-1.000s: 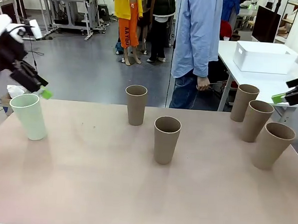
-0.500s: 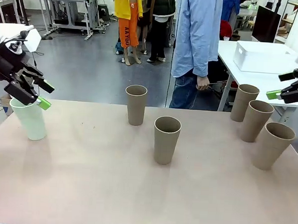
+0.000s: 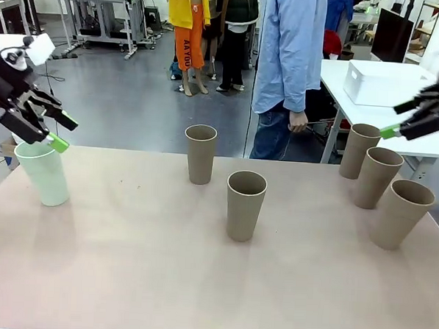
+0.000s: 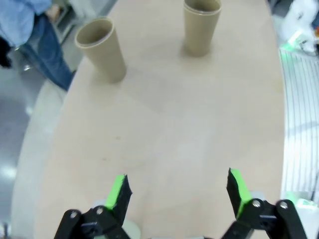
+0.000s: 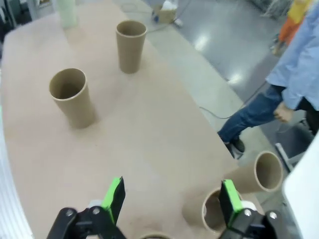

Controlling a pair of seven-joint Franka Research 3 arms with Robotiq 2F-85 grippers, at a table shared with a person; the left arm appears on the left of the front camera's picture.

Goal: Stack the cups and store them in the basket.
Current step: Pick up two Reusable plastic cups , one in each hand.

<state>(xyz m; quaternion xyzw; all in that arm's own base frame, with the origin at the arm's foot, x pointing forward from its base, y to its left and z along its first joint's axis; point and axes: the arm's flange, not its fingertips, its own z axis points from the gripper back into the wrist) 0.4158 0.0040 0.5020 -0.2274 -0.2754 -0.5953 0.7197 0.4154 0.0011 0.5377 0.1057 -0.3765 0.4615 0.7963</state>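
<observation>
- Front view, stock on the table: six cups, all upright, none nested yet.
- Mint-green cup: far-left corner, well apart from the rest.
- Tan cups, middle pair: one toward the far edge, one nearer the centre.
- Tan cups, right-hand trio: close in a diagonal row; whether they touch cannot be told.
- Basket: white bin on a separate white side table at far right, off the cup table, beyond the trio. A person stands between the two tables.
- Left gripper: fingers apart, empty, tips just above the mint-green cup's rim.
- Right gripper: fingers spread wide, empty, hanging above the far end of the trio.
- Step judged in hand: no pick-up under way, both arms still up above the cups.
- Handling advice, left: come down so the fingers straddle the cup body below the rim. Close gently, since a light tapered cup may squirt upward or tip.
- Handling advice, right: take an end cup of the row. Descend straight so a finger does not knock its neighbour, then lift clear before carrying it to another cup for nesting.
</observation>
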